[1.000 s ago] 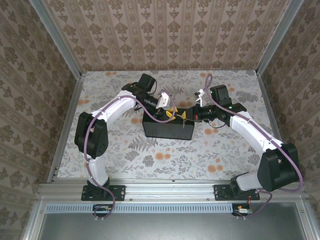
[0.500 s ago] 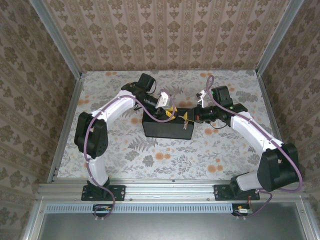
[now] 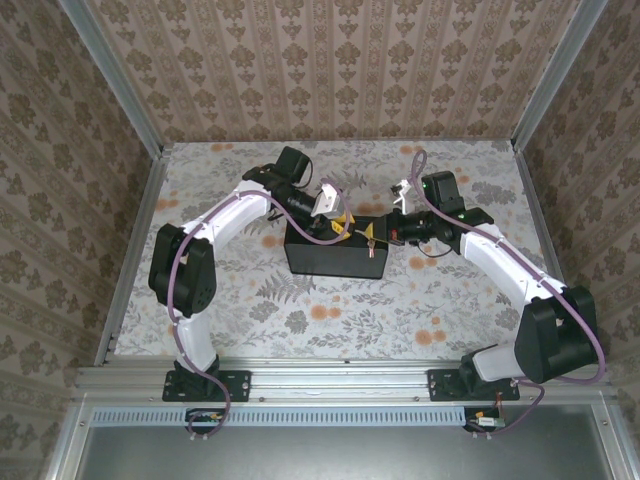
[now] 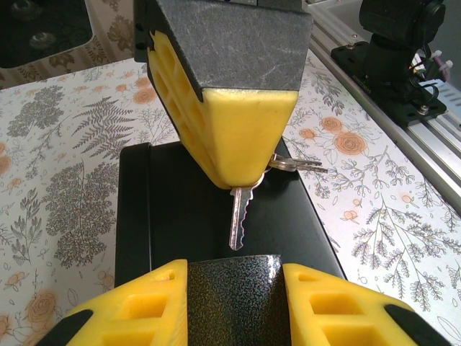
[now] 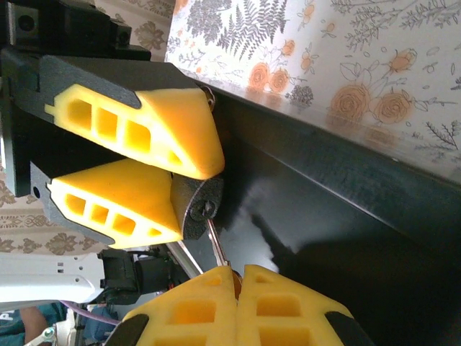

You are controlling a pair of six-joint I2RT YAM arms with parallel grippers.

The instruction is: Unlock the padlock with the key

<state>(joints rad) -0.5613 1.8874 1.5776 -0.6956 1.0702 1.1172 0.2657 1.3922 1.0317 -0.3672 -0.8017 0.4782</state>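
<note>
My left gripper is shut on the padlock, a small dark speckled body wedged between its yellow fingers, above the black box. My right gripper is shut on the key, holding it by the head. The silver blade points at the padlock, and its tip is just short of the keyhole in the padlock's end face. In the top view the left gripper and the right gripper face each other over the box.
A second key hangs off the ring beside the right fingers. The box lies mid-table on the flower-printed floor. Patterned walls close in the back and sides, and an aluminium rail runs along the near edge.
The right gripper has stayed in place with the key. The left arm and padlock have stayed still.
</note>
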